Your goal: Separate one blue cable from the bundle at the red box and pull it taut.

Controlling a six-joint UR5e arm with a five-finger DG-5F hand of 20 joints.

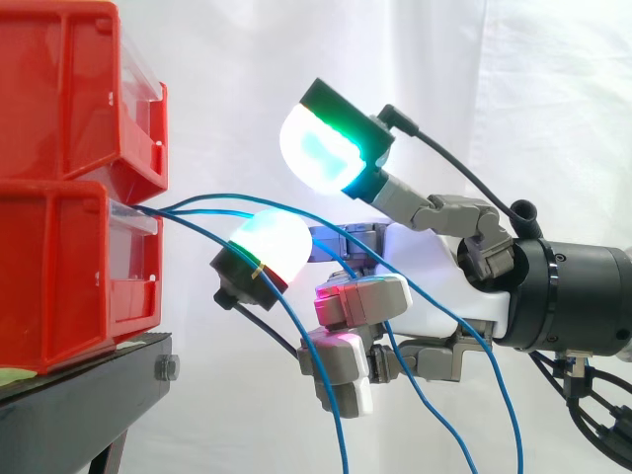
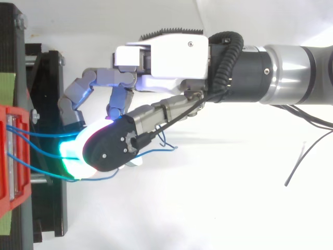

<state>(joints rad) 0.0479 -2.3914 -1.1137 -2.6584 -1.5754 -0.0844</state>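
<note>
Blue cables — several strands, seen issuing from the lower red box at the left of the frame and draped rightward and down past the hand, centre-right. Whether a strand is grasped cannot be told. Black stand — lower left.
</note>
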